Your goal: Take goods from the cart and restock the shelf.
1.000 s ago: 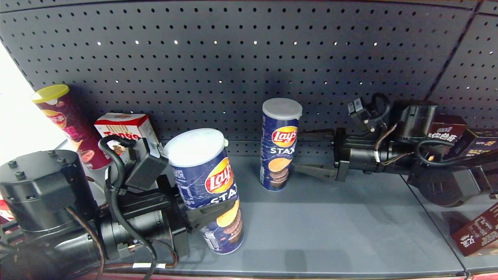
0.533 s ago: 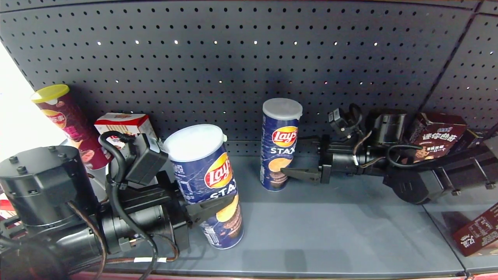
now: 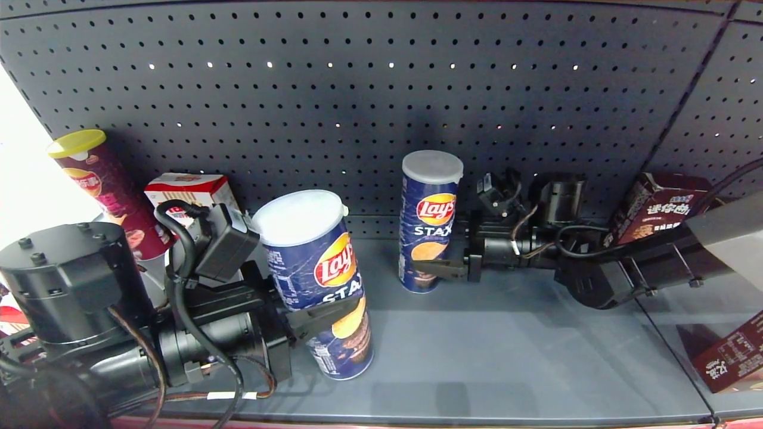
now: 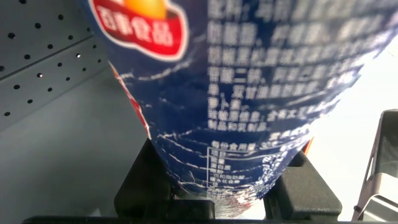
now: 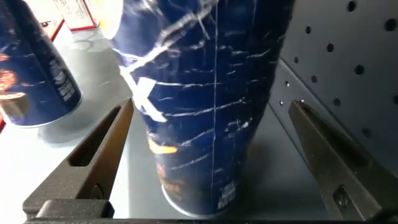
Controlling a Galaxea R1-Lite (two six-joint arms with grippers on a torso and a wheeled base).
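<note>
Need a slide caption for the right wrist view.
Right gripper open, straddling an upright blue chip can on the grey shelf by the pegboard; second can beyond.

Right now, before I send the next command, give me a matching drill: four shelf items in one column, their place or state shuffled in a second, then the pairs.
1. front blue can
2. rear blue can
3. maroon can
4. red-and-white box

A. at the back, just right of the maroon can
B. gripped by the left end effector
C. far left, yellow lid
D. between the fingers of the open right end effector

Pairs: 1-B, 2-D, 3-C, 4-A
</note>
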